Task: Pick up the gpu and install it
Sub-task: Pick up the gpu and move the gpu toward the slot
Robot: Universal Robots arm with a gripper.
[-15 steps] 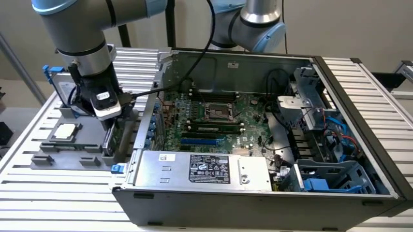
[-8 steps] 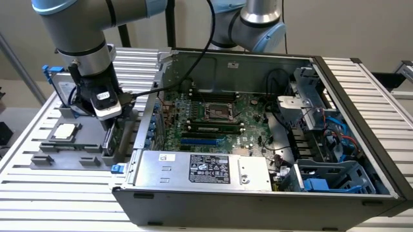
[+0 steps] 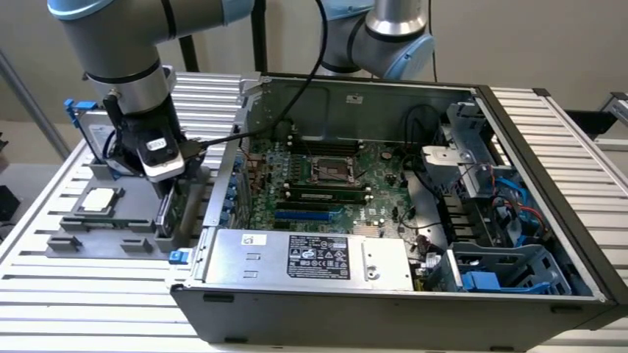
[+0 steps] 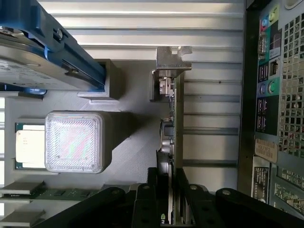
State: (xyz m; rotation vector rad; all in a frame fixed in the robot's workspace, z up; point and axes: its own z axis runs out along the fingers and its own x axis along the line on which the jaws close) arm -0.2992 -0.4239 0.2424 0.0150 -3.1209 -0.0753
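The gpu stands on edge in a grey holder on the slatted table, at the exterior view's left of the open computer case. In the wrist view the gpu is seen edge-on as a thin dark board, with its silver bracket at the far end. My gripper has come down over it from above. Its two black fingers sit one on each side of the card, and the gripper is shut on the card. The card's lower edge still rests in the holder.
A small square processor chip lies in the same holder. A silver hard drive with blue rails stands behind it. Inside the case lie the green motherboard, a blue slot and the power supply. The case wall is close beside the gpu.
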